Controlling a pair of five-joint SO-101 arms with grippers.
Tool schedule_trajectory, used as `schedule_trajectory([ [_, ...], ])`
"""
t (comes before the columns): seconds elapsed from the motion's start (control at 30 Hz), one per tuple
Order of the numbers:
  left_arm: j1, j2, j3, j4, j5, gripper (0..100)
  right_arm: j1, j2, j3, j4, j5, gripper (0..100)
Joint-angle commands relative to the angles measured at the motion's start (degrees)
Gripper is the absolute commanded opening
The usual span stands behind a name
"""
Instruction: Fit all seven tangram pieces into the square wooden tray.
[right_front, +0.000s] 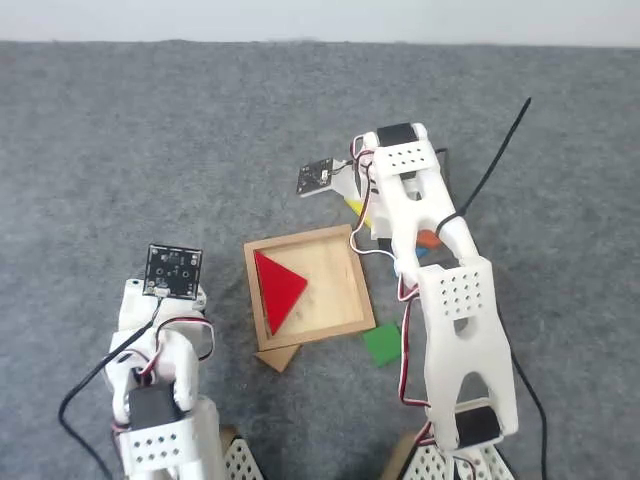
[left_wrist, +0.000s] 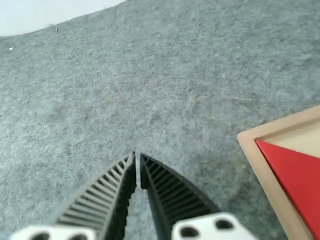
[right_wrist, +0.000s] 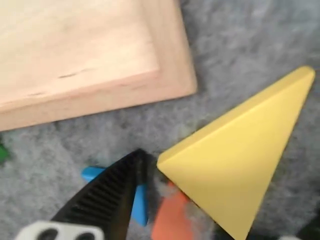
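No text, label, brand, number or sign can be read in any of the views. Any print on the small black circuit board (right_front: 173, 270) mounted on one arm's wrist is too small to make out.

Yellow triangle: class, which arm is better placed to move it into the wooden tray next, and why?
Right. The right hand sits at the yellow triangle, just outside a corner of the tray. The left hand is shut over bare grey felt on the tray's other side, far from the yellow triangle.
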Motion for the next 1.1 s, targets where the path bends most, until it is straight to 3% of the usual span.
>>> schedule_trajectory([
  [0.0, -0.09, -0.79, -0.66, -0.79, -0.70, 2, -1.54, 0.22, -2.37, 0.84, -0.26, 37.4],
  [0.3, -0.09, -0.79, -0.66, -0.79, -0.70, 2, -2.24, -0.22, -2.37, 2.77, -0.18, 33.9],
  [0.6, 0.00, -0.79, -0.66, 0.09, -3.16, 2, -4.18, -0.04, -2.02, 6.37, 5.01, 34.0],
  [1.07, 0.00, -0.79, -0.66, 0.18, -3.25, 2, -5.67, -0.04, -2.02, 6.46, 4.57, 33.6],
])
